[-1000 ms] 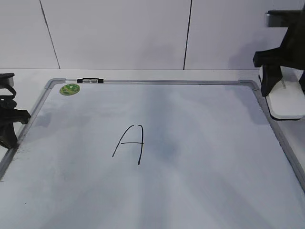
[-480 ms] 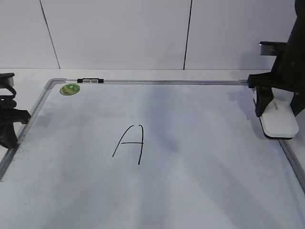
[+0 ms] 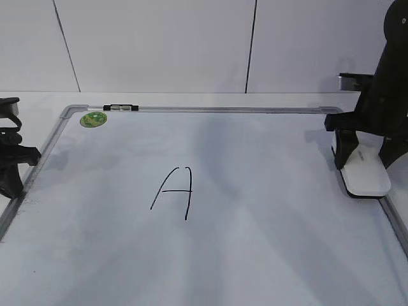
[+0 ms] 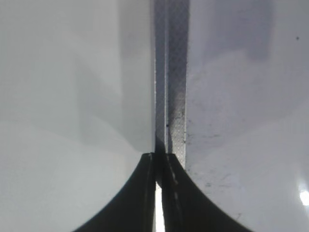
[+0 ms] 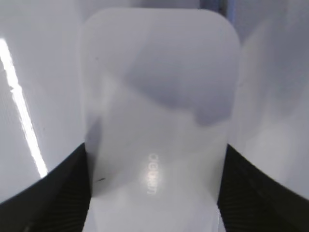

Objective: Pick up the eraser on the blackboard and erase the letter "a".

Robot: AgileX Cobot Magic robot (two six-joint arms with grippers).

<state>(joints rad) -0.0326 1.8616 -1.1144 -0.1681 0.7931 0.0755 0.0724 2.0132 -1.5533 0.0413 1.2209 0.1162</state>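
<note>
The white eraser (image 3: 368,179) is gripped by my right gripper (image 3: 364,167) at the right edge of the blackboard (image 3: 268,242), low over its surface beside the grey frame. I cannot tell if it touches the board. In the right wrist view the eraser (image 5: 159,92) fills the frame, with the gripper (image 5: 154,193) pressing on both of its sides. A tall capital "A" (image 3: 173,191) is drawn mid-board. No small letter "a" shows. My left gripper (image 3: 13,171) is shut and empty over the board's left frame; it also shows in the left wrist view (image 4: 159,159).
A round green sticker (image 3: 94,118) sits at the board's far left corner. A small black clip (image 3: 120,108) is on the far frame. The frame strip (image 4: 171,72) runs under the left gripper. A white panelled wall stands behind.
My right gripper has carried the eraser leftward and down, from beyond the board's right frame to just inside it. The left arm has not moved.
</note>
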